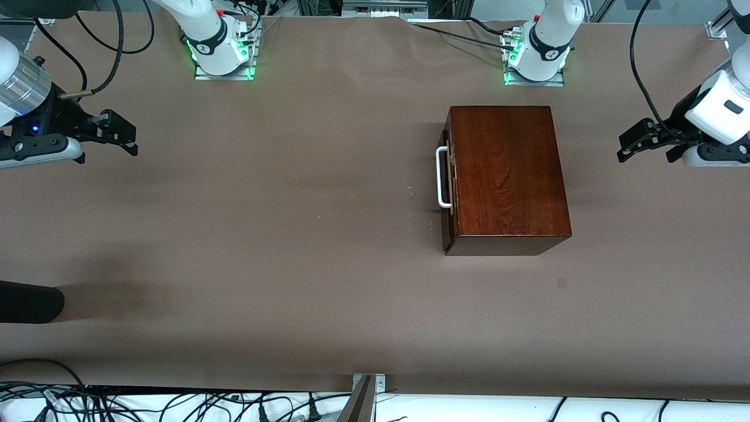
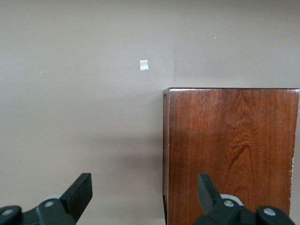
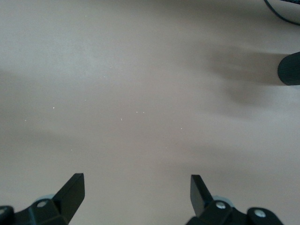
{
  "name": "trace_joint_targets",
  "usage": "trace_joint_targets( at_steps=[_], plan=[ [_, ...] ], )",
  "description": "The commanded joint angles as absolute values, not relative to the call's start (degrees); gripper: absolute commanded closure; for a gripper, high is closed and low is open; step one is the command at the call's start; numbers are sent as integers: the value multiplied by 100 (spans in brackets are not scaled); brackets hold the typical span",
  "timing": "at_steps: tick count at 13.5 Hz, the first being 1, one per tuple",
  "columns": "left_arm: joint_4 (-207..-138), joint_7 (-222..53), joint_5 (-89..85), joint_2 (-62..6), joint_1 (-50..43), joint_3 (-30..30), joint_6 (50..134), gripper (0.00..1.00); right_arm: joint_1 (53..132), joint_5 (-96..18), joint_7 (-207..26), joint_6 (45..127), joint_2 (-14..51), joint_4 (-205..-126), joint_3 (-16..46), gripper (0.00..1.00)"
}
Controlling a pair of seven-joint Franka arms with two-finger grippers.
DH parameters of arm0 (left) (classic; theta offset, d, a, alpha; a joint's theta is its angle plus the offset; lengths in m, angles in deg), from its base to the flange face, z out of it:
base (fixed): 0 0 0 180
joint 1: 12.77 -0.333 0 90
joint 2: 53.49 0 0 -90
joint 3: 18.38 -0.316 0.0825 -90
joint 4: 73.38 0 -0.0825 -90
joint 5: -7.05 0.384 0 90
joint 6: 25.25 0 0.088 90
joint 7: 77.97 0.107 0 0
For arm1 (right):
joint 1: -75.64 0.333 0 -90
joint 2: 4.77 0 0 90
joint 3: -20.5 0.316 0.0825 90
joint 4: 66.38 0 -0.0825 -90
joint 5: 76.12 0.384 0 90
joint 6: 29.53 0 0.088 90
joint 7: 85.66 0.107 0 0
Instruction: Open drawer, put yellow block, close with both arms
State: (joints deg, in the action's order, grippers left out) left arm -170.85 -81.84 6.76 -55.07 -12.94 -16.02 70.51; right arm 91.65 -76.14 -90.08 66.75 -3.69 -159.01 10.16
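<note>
The dark mahogany box (image 1: pixel 507 176) stands on the brown table toward the left arm's end. Its drawer (image 1: pixel 447 225) is shut, and the white bar handle (image 1: pixel 443 179) faces the right arm's end. The yellow block is out of view. My left gripper (image 1: pixel 643 151) hangs open above the table at the left arm's end, beside the box. In the left wrist view the box top (image 2: pixel 229 150) lies under one finger of the left gripper (image 2: pixel 143 187). My right gripper (image 1: pixel 132 140) hangs open over bare table at the right arm's end, with nothing between the fingers of the right gripper (image 3: pixel 138 185).
A black rounded object (image 1: pixel 29 302) reaches in at the right arm's end, nearer the front camera; the right wrist view shows the black object (image 3: pixel 289 68) too. A small pale patch (image 2: pixel 144 65) lies on the table near the box. Cables run along the front edge (image 1: pixel 176 404).
</note>
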Motion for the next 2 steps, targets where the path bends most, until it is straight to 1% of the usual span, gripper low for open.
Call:
trace_joint_targets(
  at_steps=[1, 2],
  plan=[
    [-17252, -8236, 819, -5648, -1189, -1653, 7134, 0, 9137, -7621, -9023, 6556, -389, -15822, 1031, 0],
    [-17260, -8236, 819, -5640, -1189, -1653, 7134, 0, 9137, -7621, -9023, 6556, -389, -15822, 1022, 0]
  ],
)
